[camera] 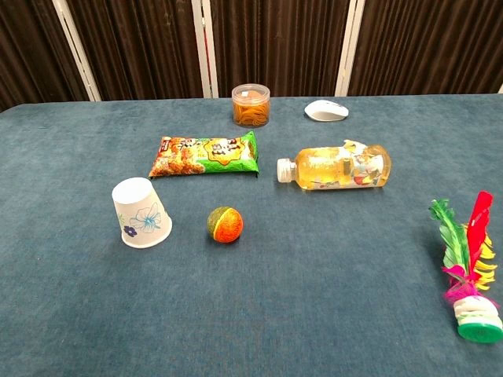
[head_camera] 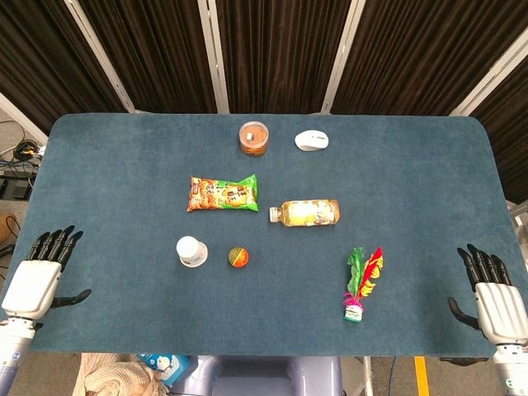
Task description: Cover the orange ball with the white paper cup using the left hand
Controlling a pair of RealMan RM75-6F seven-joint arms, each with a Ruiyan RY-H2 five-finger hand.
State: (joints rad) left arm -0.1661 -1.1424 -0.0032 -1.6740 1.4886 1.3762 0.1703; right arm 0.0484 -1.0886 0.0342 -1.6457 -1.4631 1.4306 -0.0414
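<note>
Nearest the robot, both hands hovered above the counter's (head_camera: 124, 330) front corners. The left hand (head_camera: 37, 276) was held up with its fingers (head_camera: 56, 242) spread and holding nothing; the right hand (head_camera: 495, 293) was likewise, fingers apart and empty. Neither showed in the chest view.

Ahead of them, toward the right, lay a shuttlecock (head_camera: 360, 285) with red, yellow and green feathers. On the left-centre stood the cup (camera: 141, 213), mouth down on the counter, with the ball (camera: 225, 224) just beside it on its right, apart and fully uncovered. The cup was well apart from the left hand.

Further back lay a snack bag (head_camera: 222, 194) and a bottle (head_camera: 305, 213) on its side; beyond those, a small jar (head_camera: 254, 137) and a mouse (head_camera: 312, 140).

By my reading, nothing of the task was done yet: the left hand had still to reach the cup, grip it, lift it, carry it over the ball and set it down around it. Since the cup already stood inverted, no turning looked necessary.
</note>
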